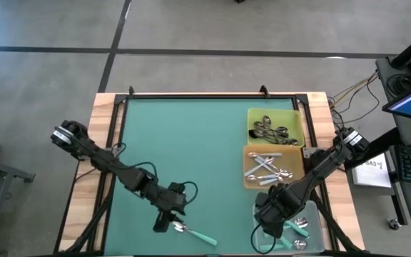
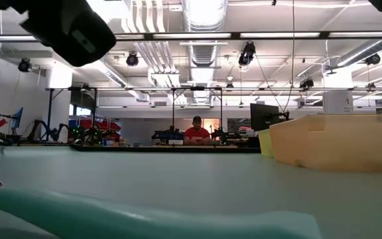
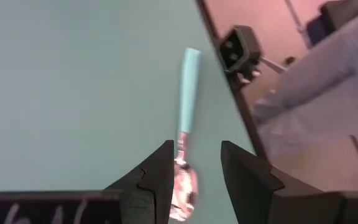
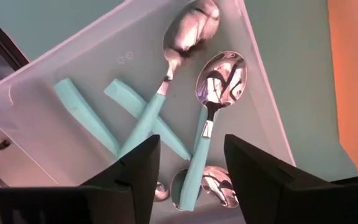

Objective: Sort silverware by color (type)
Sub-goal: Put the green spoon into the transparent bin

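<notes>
One teal-handled spoon lies flat on the green mat near the front edge, its shiny bowl toward my left gripper. That gripper is open. Its fingers stand on either side of the bowl and slant down toward it, and I see no touch. My right gripper is open and points down over the clear tray. In that tray lie several teal-handled spoons, crossing one another. Nothing is between the right fingers.
The yellow tray with dark spoons stands at the back right. The orange tray with light blue spoons is just in front of it. The mat's middle and left are bare. A person sits far behind the table.
</notes>
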Available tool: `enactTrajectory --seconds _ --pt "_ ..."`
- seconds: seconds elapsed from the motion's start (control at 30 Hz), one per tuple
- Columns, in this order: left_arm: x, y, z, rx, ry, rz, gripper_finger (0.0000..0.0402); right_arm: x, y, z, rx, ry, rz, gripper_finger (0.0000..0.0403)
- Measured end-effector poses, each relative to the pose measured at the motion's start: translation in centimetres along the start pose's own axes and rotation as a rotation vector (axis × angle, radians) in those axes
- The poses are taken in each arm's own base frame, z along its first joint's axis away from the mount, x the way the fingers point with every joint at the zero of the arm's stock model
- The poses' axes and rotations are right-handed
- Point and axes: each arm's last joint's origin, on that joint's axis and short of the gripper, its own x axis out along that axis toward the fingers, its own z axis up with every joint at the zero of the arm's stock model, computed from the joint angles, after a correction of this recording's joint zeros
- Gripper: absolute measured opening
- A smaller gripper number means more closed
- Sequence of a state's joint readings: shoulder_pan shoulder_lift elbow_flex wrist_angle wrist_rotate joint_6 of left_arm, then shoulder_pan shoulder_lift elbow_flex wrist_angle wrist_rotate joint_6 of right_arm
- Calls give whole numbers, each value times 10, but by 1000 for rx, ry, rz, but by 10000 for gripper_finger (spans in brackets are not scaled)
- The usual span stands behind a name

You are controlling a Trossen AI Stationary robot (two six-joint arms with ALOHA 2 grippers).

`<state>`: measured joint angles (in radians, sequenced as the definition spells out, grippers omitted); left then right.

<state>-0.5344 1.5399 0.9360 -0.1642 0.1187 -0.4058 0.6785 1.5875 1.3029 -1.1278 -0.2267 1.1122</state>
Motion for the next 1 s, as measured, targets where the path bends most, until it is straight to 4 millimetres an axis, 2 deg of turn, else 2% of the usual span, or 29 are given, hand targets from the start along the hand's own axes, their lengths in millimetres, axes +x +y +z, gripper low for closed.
enactTrajectory --seconds 0.27,0.47,0.8,1.0 --pt "1 3 0 3 -31 88 104 0 0 1 1 -19 -6 168" --pt "4 2 2 -16 -63 88 100 0 1 1 11 -22 0 164" --pt "43 3 7 13 -15 106 100 0 1 1 -7 -22 0 160" --pt "61 -17 11 121 7 76 100 0 1 1 -37 -21 -1 161"
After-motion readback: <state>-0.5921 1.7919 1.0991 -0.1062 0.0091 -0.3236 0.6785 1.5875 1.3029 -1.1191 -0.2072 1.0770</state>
